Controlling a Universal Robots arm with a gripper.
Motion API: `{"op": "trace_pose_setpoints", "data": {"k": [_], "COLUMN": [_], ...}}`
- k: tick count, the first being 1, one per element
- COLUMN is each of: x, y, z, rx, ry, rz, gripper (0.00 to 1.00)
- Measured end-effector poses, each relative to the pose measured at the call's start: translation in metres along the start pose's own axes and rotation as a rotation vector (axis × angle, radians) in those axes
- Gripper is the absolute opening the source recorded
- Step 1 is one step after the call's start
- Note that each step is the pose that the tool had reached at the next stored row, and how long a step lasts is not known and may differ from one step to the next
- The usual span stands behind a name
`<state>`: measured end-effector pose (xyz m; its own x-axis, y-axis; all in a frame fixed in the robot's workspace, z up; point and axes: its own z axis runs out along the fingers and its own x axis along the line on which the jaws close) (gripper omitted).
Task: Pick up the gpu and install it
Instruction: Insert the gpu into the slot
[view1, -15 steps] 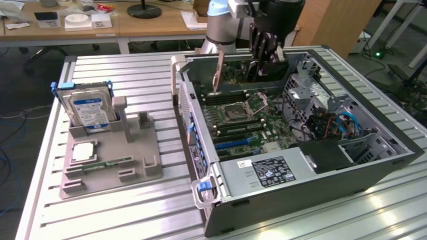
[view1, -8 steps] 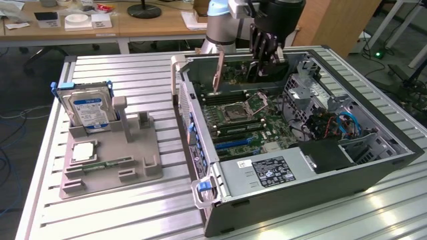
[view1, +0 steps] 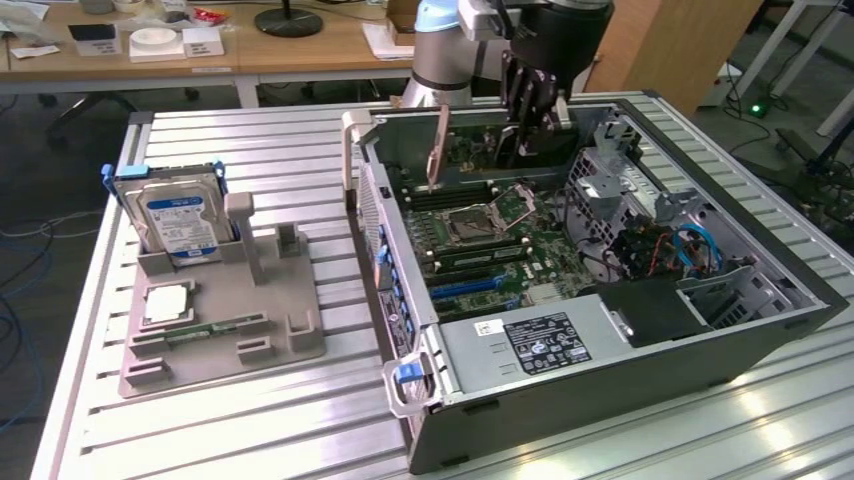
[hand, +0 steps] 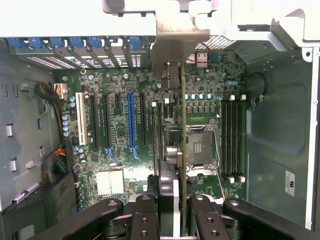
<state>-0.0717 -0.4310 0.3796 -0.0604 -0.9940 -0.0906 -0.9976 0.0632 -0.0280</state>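
The gpu hangs upright over the open computer case, its pale bracket strip toward the exterior view's left and its dark board under the fingers. My gripper is shut on it from above. In the wrist view the gpu appears edge-on as a thin line running down the picture's middle, and its bracket is near the case's rear slot openings. My gripper clamps the card between its dark fingers. The card hovers above the motherboard, between the expansion slots and the CPU socket.
A grey fixture on the slatted table holds a blue-labelled hard drive, a processor chip and a green memory stick. Inside the case are a blue slot, a white slot, memory slots and a power supply.
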Motion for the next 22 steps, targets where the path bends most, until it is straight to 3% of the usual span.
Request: {"op": "trace_pose_setpoints", "data": {"k": [10,11,22], "x": [0.001,0.004,0.004], "y": [-0.0001,0.0001,0.0001], "z": [0.0016,0.0123,0.0123], "rx": [0.0000,0.0001,0.0001], "ry": [0.0002,0.0002,0.0002], "rz": [0.000,0.002,0.002], "gripper": [0.28,0.28,0.28]}}
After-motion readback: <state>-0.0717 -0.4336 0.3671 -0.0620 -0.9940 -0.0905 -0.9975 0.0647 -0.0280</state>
